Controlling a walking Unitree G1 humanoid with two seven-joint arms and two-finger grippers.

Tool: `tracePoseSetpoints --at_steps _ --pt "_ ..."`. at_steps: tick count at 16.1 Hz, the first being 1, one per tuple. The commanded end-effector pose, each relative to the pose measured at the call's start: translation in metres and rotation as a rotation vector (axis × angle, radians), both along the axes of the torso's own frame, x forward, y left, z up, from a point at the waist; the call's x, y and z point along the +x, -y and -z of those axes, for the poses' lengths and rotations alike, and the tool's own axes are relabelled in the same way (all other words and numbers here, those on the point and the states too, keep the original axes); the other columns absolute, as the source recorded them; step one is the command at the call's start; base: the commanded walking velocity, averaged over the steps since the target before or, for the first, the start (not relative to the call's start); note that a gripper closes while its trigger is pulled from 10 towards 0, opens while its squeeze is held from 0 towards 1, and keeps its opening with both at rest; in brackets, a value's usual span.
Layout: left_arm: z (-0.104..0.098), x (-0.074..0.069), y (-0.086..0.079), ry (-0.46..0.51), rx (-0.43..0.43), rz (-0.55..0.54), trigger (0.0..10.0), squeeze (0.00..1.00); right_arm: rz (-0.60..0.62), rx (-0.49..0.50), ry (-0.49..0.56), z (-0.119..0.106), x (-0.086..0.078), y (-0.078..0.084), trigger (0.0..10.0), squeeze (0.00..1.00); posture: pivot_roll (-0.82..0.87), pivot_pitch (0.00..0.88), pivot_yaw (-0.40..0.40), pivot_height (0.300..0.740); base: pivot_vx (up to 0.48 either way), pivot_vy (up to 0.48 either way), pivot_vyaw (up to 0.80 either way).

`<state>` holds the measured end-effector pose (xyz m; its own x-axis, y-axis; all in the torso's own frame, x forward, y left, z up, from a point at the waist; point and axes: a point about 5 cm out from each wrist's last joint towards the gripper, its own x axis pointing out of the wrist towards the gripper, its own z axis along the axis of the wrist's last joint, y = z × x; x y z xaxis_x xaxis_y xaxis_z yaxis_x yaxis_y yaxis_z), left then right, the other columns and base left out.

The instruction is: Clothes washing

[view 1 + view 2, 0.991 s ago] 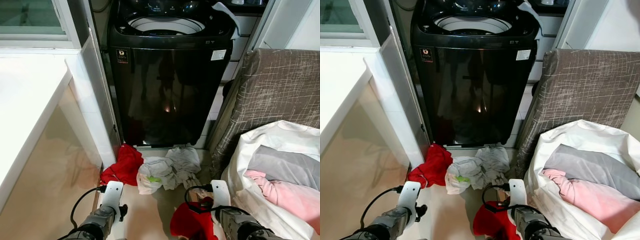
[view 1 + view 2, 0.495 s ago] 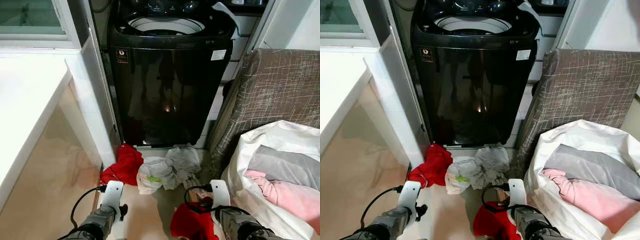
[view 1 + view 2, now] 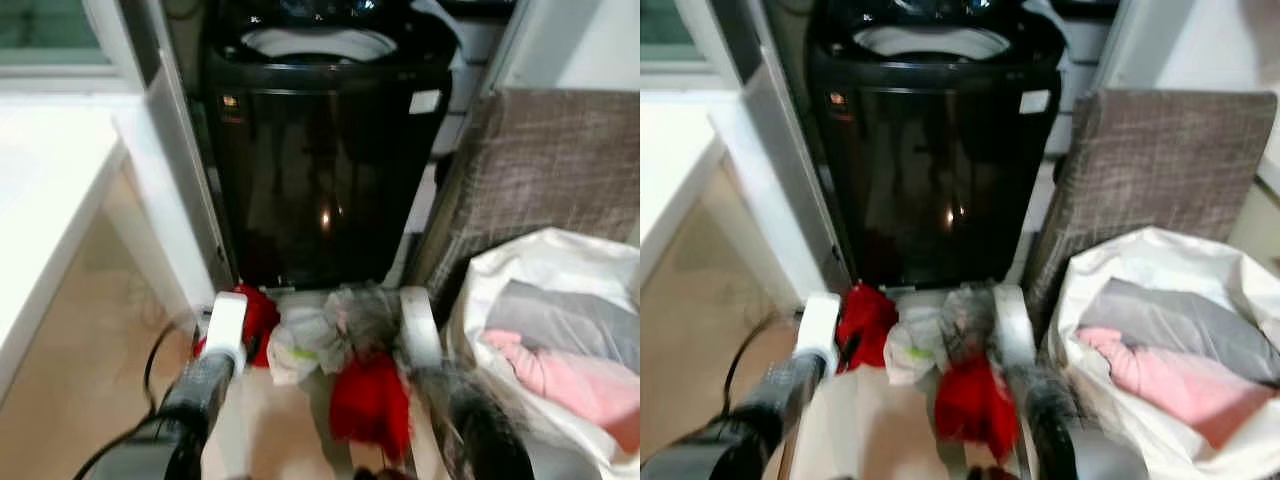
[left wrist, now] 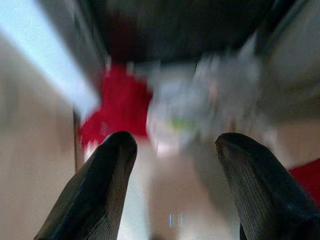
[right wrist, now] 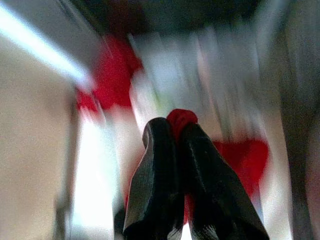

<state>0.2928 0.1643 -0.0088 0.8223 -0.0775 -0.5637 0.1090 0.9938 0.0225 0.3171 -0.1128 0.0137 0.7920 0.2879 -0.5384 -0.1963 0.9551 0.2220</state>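
While the head views are blurred, the main things can still be made out.

Washer: a tall black top-loading washing machine (image 3: 325, 150) stands straight ahead, its lid up and the pale ring of the drum (image 3: 318, 43) showing at the top.

Right gripper: the right gripper (image 5: 175, 132) has its two long black fingers pressed together on a bright red cloth garment (image 3: 370, 405); a fold of the red cloth pokes out between the fingertips, and the rest hangs below them. In the head views the garment dangles beside the right arm (image 3: 420, 335), in front of the washer's foot.

Left gripper: the left gripper (image 4: 175, 145) has its fingers spread wide with nothing between them; the left arm (image 3: 225, 335) reaches forward over the floor.

Floor pile: at the base of the washer lie a second crumpled red garment (image 3: 258, 310) and, just beside it, a heap of white and grey clothes (image 3: 320, 335) with a small green patch. The left wrist view looks down on both, blurred.

Laundry bag: to the robot's right sits a large white fabric bag (image 3: 500, 270), open, holding a grey garment (image 3: 565, 325) and a pink garment (image 3: 580, 385).

Surroundings: a grey-brown cross-hatched fabric panel (image 3: 550, 160) leans behind the bag; a white counter (image 3: 45, 230) runs along the robot's left, above a beige floor (image 3: 90, 400).
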Motion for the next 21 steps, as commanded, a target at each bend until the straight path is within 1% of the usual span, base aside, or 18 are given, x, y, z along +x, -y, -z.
tracePoseSetpoints --at_steps 1,2,4,5,6,7,8,9,10,11,12,13,14,15,16,18,19,21 --pt "-0.012 0.010 -0.005 0.072 -0.001 -0.010 10.0 0.00 0.000 0.001 0.074 -0.011 0.008 0.001 0.0 0.00 0.02 0.000 -0.037 0.740 0.000 0.000 0.00" --pt "-0.034 0.025 -0.006 0.193 0.016 0.006 10.0 0.00 -0.025 -0.025 0.215 -0.036 0.026 -0.001 0.0 0.00 0.02 0.000 -0.037 0.740 0.000 0.000 0.00" --pt "-0.080 0.046 -0.005 0.414 0.020 0.008 10.0 0.00 -0.045 -0.041 0.419 -0.078 0.047 -0.001 0.0 0.00 0.02 0.000 -0.034 0.740 0.000 0.000 0.00" --pt "-0.087 0.048 -0.005 0.443 0.021 0.006 10.0 0.00 -0.045 -0.040 0.439 -0.082 0.049 -0.001 0.0 0.00 0.02 0.000 -0.034 0.740 0.000 0.000 0.00" --pt "-0.104 0.052 -0.004 0.516 0.032 0.009 10.0 0.00 -0.037 -0.025 0.469 -0.091 0.053 0.000 0.0 0.00 0.02 0.000 -0.034 0.740 0.000 0.000 0.00" --pt "-0.131 0.054 -0.002 0.616 0.055 0.013 10.0 0.00 -0.028 -0.011 0.509 -0.098 0.054 0.000 0.0 0.00 0.02 0.000 -0.035 0.740 0.000 0.000 0.00" --pt "-0.171 0.049 0.003 0.756 0.078 0.039 10.0 0.00 -0.020 -0.029 0.596 -0.107 0.050 0.002 0.0 0.00 0.03 0.000 -0.036 0.740 0.000 0.000 0.00" --pt "-0.179 0.046 0.006 0.779 0.063 0.062 10.0 0.00 -0.003 -0.041 0.623 -0.110 0.048 0.005 0.0 0.00 0.03 0.000 -0.038 0.740 0.000 0.000 0.00" --pt "-0.187 0.040 0.010 0.806 0.068 0.093 10.0 0.00 0.012 -0.059 0.654 -0.114 0.043 0.009 0.0 0.00 0.03 0.000 -0.039 0.740 0.000 0.000 0.00" --pt "-0.190 0.036 0.013 0.816 0.064 0.114 10.0 0.00 0.019 -0.078 0.671 -0.115 0.040 0.012 0.0 0.00 0.03 0.000 -0.039 0.740 0.000 0.000 0.00" --pt "-0.192 0.026 0.019 0.825 0.060 0.165 10.0 0.00 0.024 -0.119 0.691 -0.116 0.030 0.017 0.0 0.00 0.03 0.000 -0.040 0.740 0.000 0.000 0.00" --pt "-0.190 0.016 0.025 0.802 0.057 0.210 10.0 0.00 0.041 -0.134 0.673 -0.114 0.019 0.022 0.0 0.00 0.03 0.000 -0.040 0.740 0.000 0.000 0.00" --pt "-0.188 0.009 0.028 0.788 0.057 0.238 10.0 0.00 0.043 -0.140 0.668 -0.114 0.013 0.024 0.0 0.00 0.02 0.000 -0.040 0.740 0.000 0.000 0.00" --pt "-0.186 0.000 0.031 0.771 0.062 0.276 10.0 0.00 0.047 -0.144 0.673 -0.117 0.005 0.026 0.0 0.00 0.02 0.000 -0.041 0.740 0.000 0.000 0.00" --pt "-0.189 -0.006 0.032 0.774 0.045 0.286 10.0 0.00 0.045 -0.146 0.689 -0.122 -0.001 0.025 0.0 0.00 0.02 0.000 -0.040 0.740 0.000 0.000 0.00" --pt "-0.202 -0.013 0.032 0.809 0.006 0.247 10.0 0.00 0.037 -0.153 0.746 -0.139 -0.005 0.023 0.0 0.00 0.01 0.000 -0.038 0.740 0.000 0.000 0.00" --pt "-0.218 -0.018 0.032 0.858 -0.017 0.201 10.0 0.00 0.025 -0.156 0.842 -0.168 -0.004 0.022 0.0 0.00 0.01 0.000 -0.040 0.740 0.000 0.000 0.00" --pt "-0.222 -0.021 0.032 0.849 0.008 0.195 10.0 0.00 0.034 -0.157 0.864 -0.184 -0.001 0.026 0.0 0.00 0.01 0.000 -0.044 0.740 0.000 0.000 0.00"
